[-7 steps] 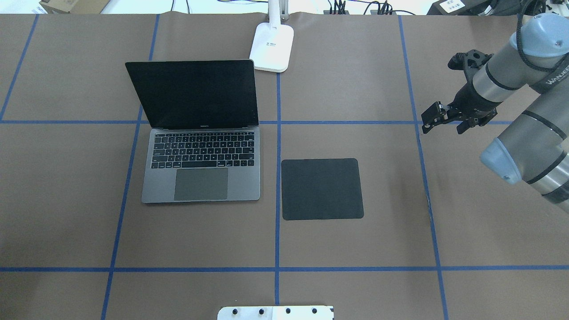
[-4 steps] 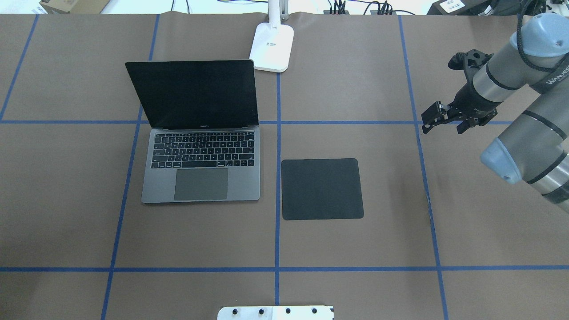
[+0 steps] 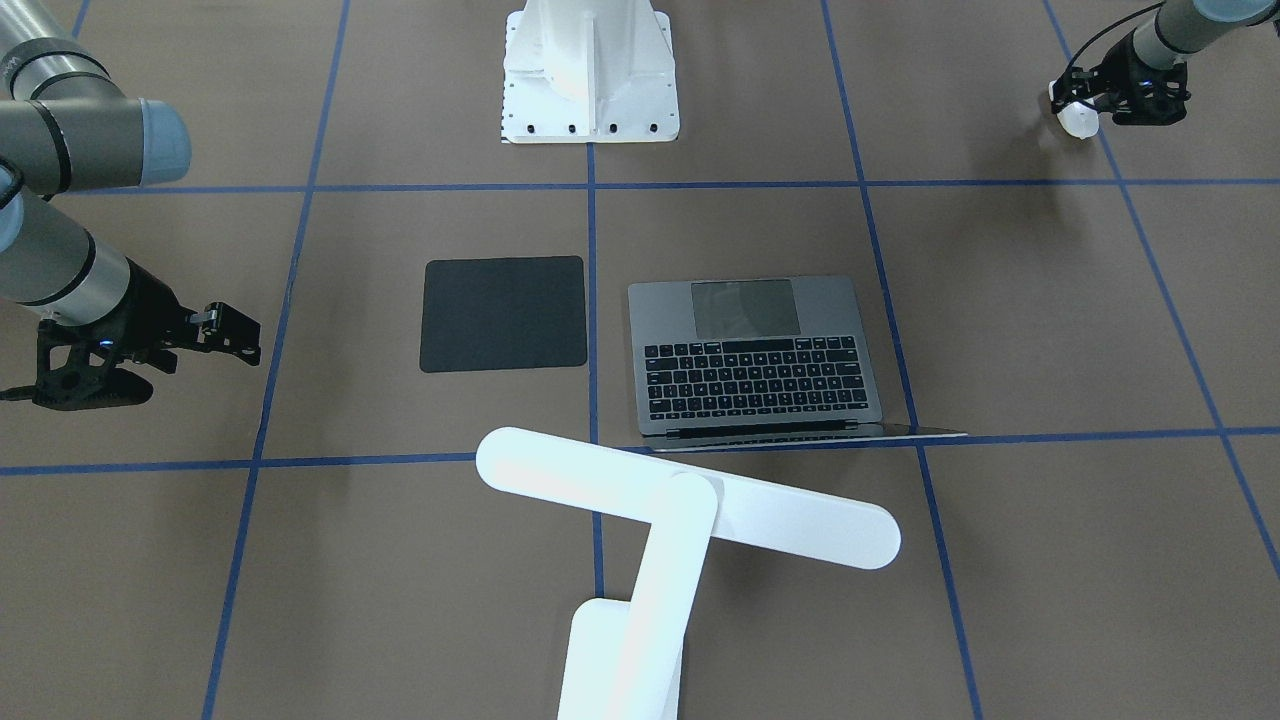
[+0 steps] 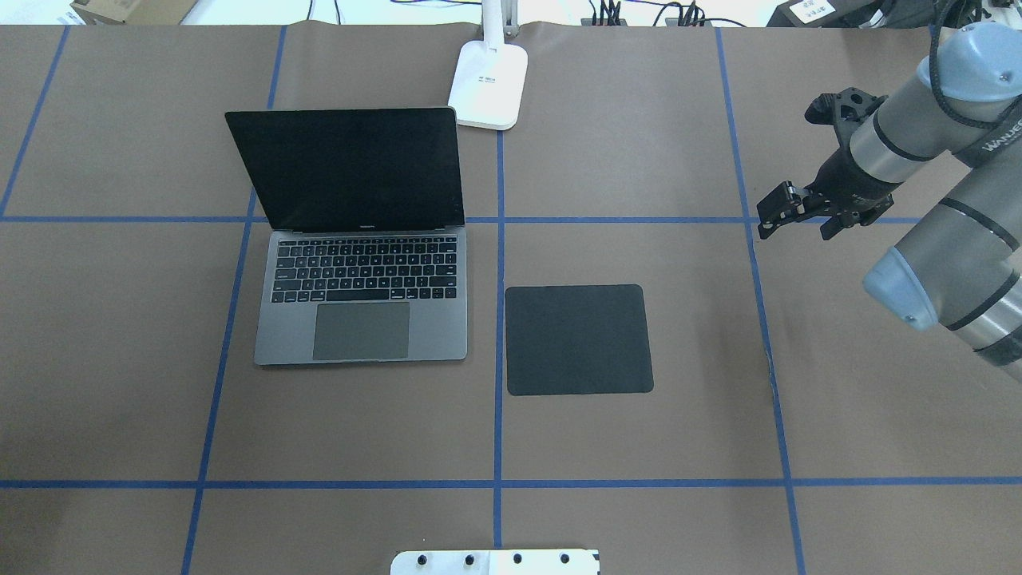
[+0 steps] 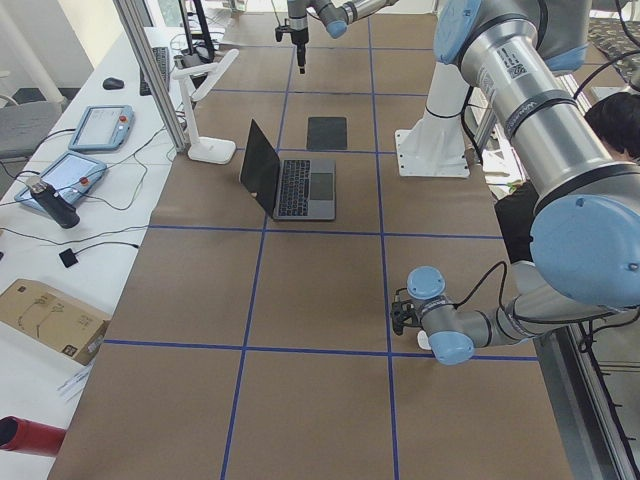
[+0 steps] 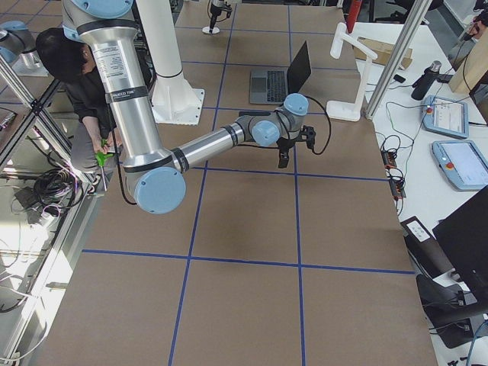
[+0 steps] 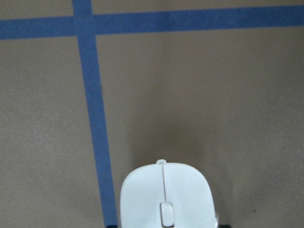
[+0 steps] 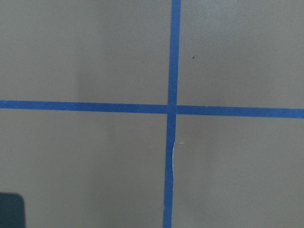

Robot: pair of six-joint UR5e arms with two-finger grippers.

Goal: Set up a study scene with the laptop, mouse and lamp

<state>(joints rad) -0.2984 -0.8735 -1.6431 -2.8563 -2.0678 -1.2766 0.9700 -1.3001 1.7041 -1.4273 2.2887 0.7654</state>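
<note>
Left gripper [image 3: 1090, 105] has the white mouse [image 7: 165, 197] clamped, well apart from the open laptop [image 4: 359, 295]. Right gripper [image 4: 794, 217] hangs spread and empty, off to the side of the black pad [image 4: 579, 339]

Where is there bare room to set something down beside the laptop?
Free: the black pad right of the laptop, the table between pad and right gripper, and everything in front of both. Crowded: behind the laptop, beside the lamp.

Laptop [image 4: 359, 331]: grey metal body, matt; screen glossy black.
Mouse [image 7: 165, 194]: glossy white plastic.
Lamp [image 3: 690, 505]: smooth white plastic.
Pad [image 4: 579, 339] beside laptop: matt black.
Table cover [image 4: 639, 120]: matt brown paper.
</note>
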